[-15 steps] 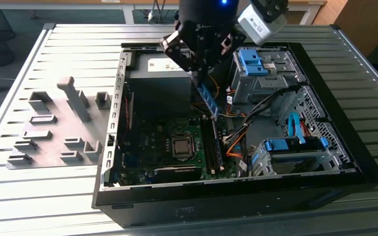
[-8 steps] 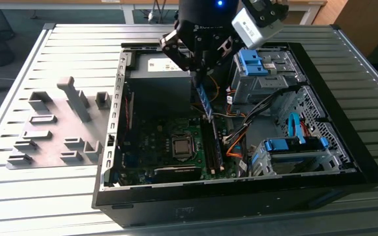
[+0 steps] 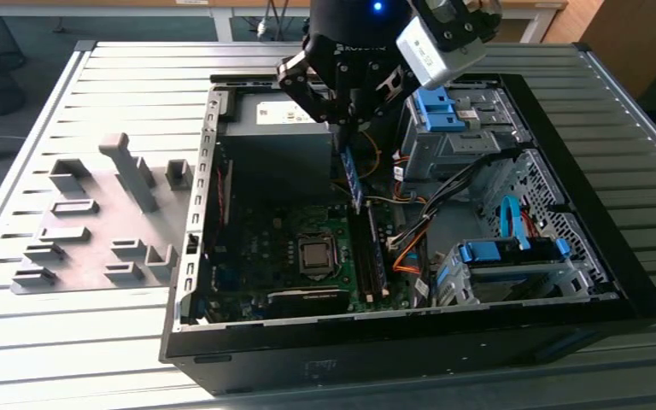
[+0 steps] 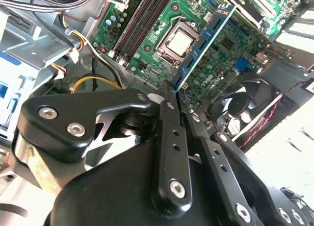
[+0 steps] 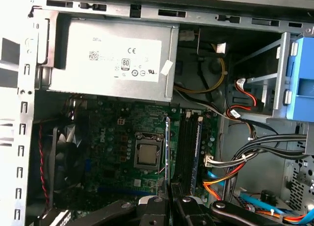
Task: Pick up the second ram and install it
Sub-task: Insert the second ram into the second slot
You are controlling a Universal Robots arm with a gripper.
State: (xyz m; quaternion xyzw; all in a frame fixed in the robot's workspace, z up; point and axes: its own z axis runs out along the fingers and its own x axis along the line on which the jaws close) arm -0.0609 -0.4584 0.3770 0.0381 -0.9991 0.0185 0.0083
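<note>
Exterior view first: the black two-fingered tool [image 3: 345,115] hangs over the open black computer case [image 3: 601,282], which lies on its side on the ribbed grey metal bench [image 3: 123,342] toward the exterior view's right. The tool's fingers are pressed together on the upper end of the second ram [image 3: 354,178], a long, narrow blue-green circuit-board stick with dark chips, held on edge and slanting down into the case.

So the pick-up is done, by my reading, and the seating is not. In the second wrist view the stick [image 4: 203,44] runs out from between the finger pads [image 4: 167,106] over the green motherboard [image 4: 162,35], apparently above it and not yet down in a slot. In the first wrist view it shows edge-on as a thin line [image 5: 167,147] beside the silver processor socket [image 5: 147,155], with the long black memory slots [image 5: 189,147] on its other side. One of those slots seems to carry a blue-edged stick [image 5: 198,142] already, which would be the first; I cannot be certain of that.

By count: one tool, one stick in its grip, perhaps one stick already seated, one socket, one grey power supply box [image 5: 113,64] and one black cooling fan [image 4: 243,106]. Four memory slots appear to lie side by side, though the count is unsure. Grey plastic fixture blocks [image 3: 89,231] stand on a plate near the bench edge at the exterior view's left, about a dozen.
</note>
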